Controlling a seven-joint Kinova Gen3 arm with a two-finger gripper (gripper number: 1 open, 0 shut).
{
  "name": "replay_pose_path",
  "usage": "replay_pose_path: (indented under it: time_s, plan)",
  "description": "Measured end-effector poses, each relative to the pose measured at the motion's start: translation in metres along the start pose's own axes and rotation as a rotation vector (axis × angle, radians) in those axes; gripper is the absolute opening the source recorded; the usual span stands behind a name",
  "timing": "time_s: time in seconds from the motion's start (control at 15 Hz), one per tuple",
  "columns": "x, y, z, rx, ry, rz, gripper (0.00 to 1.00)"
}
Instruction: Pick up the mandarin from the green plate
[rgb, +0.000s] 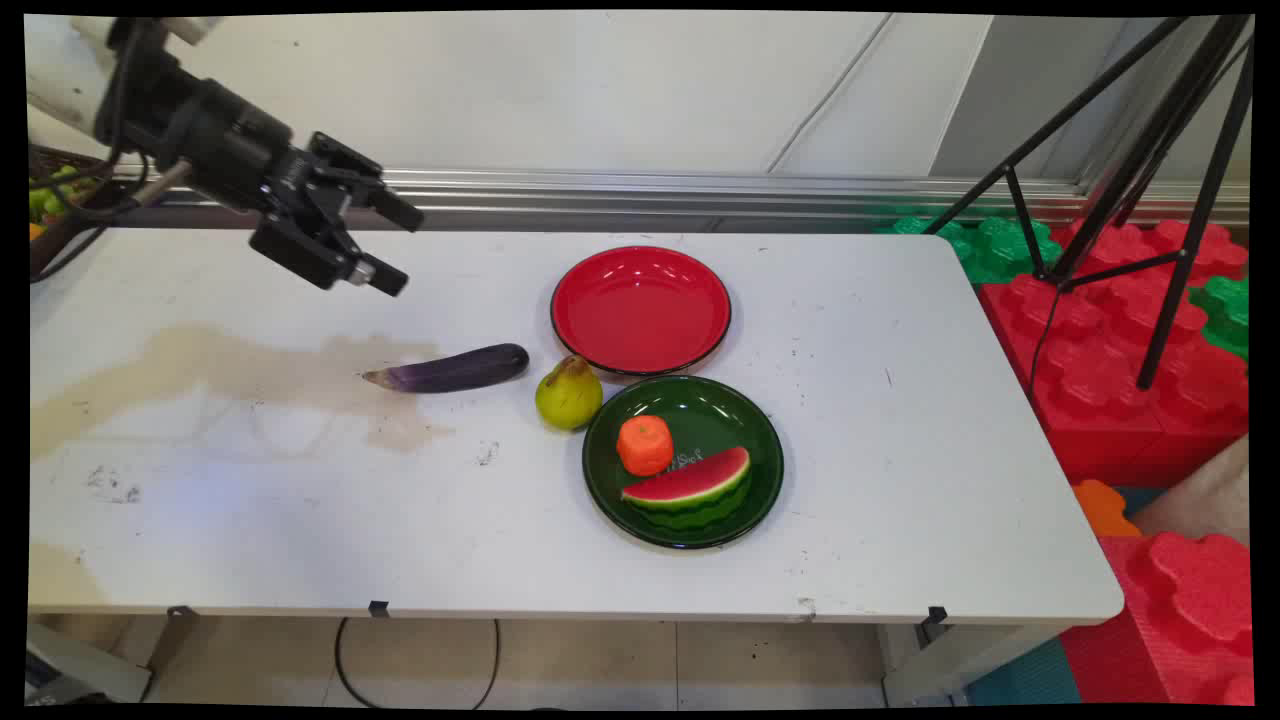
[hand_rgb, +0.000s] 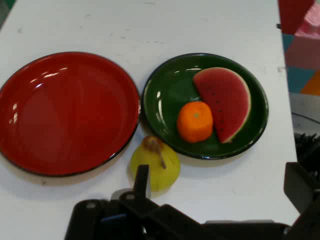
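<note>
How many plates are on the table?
2: a red plate at the back, bare, and a green plate just in front of it, holding an orange and a watermelon slice.

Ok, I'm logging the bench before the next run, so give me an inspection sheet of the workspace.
Surface: white table, arm's brownish shadow at left.
Things: eggplant and pear on the table; orange and watermelon slice on the green plate; red plate bare.
Clutter: nothing seen.
Gripper: open, raised above the table, holding nothing; eggplant nearest.
Cables: black cable by the arm; another under the table.
Surroundings: tripod, red foam blocks, green foam blocks.
</note>
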Motion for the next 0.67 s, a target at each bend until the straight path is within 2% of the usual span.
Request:
replay_pose_path:
  time_s: [0.33, 0.67]
  plan:
    - [0.024, 0.013, 0.041, -0.078, -0.012, 0.089, 1.00]
    - [0.038, 0.020, 0.087, -0.118, -0.051, 0.132, 1.00]
